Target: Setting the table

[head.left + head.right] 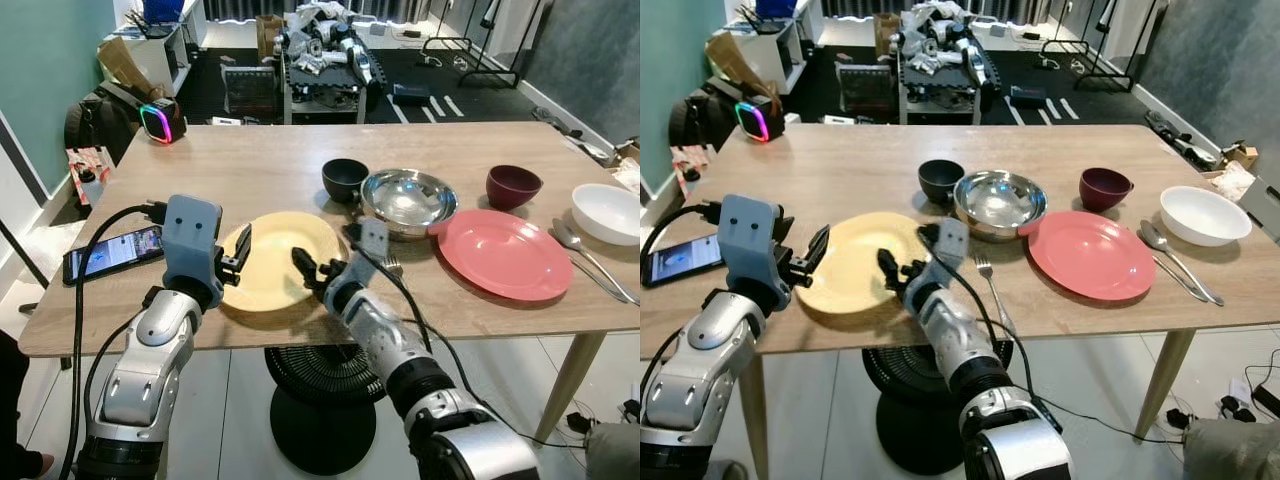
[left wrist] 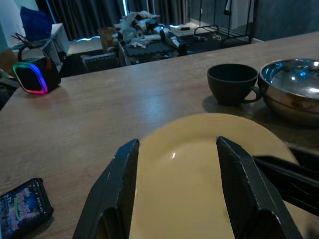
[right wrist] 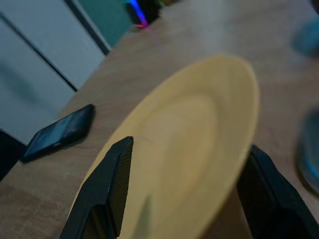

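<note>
Both arms are in at the yellow plate (image 1: 278, 258) now, which sits tilted on the wooden counter (image 1: 250, 170) near its front edge. The left pincer (image 1: 241, 257) comes at the plate's left rim, fingers spread, and the left wrist view shows the two black fingers standing apart with the plate's rim between them, nothing gripped. The right pincer (image 1: 312, 270) is over the plate's right side, also released; the right wrist view has its fingers wide apart either side of the plate, though that view is blurred.

Beyond the plate stand a dark cup (image 1: 345, 179) and a steel bowl (image 1: 408, 199), close together. A fork (image 1: 392, 266) lies just beside the right arm, then a red plate (image 1: 503, 252), a maroon bowl (image 1: 513, 185), a white bowl (image 1: 607, 212) and a spoon (image 1: 577, 245) further right. A phone (image 1: 113, 252) lies near the counter's left edge.

The plate looks stiff, glossy and shallow, so it is probably slick and will likely chip if dropped. Its rim is partly raised off the counter, leaving room to get a finger under. The rim is the sensible place to take it, one finger over and one under, perhaps where it nears the counter's front edge, with a firm and level hold.
</note>
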You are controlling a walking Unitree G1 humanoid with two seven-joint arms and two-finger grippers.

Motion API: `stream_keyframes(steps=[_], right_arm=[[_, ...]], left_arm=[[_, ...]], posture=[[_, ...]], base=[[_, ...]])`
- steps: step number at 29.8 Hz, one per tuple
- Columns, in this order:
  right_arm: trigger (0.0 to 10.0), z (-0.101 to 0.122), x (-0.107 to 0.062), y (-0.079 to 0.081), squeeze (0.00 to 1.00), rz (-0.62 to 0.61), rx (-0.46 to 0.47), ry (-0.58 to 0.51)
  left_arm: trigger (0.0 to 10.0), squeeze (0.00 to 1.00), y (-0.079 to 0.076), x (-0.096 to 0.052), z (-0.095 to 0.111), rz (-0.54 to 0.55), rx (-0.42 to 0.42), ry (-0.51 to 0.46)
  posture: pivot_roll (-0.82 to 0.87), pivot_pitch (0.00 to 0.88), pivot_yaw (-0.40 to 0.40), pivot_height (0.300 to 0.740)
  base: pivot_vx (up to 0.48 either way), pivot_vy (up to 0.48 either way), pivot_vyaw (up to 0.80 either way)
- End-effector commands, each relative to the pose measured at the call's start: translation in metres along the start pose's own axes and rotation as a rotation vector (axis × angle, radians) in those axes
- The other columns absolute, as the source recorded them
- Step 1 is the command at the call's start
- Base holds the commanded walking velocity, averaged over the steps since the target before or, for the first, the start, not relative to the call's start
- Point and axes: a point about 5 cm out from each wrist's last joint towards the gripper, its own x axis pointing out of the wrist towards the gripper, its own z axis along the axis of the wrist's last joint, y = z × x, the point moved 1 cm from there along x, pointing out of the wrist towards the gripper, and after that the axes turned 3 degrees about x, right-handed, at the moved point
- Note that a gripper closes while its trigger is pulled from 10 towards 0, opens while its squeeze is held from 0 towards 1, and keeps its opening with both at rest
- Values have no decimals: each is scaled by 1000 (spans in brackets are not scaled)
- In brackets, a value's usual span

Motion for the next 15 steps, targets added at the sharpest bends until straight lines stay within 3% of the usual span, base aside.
stream_keyframes(steps=[1, 7, 11, 15], right_arm=[[10000, -1, 19, 87, 0, 221, 11, -31], [10000, 8, 18, 69, 0, 167, -34, -69], [10000, 17, 16, 44, 0, 74, -45, -99], [10000, 28, 14, 32, 0, 45, -45, -143]], left_arm=[[10000, 0, 0, 0, -1, 3, -3, 7], [10000, 0, 1, 1, -1, 3, -3, 8], [10000, 0, 0, 2, -1, -2, -2, 8], [10000, 0, 0, 3, 0, -6, -2, 6]], posture=[[122, 2, 46, 740], [115, 0, 53, 740], [112, 0, 59, 740], [111, 0, 62, 740]], base=[[0, 0, 0], [0, 0, 0], [0, 0, 0], [0, 0, 0]])
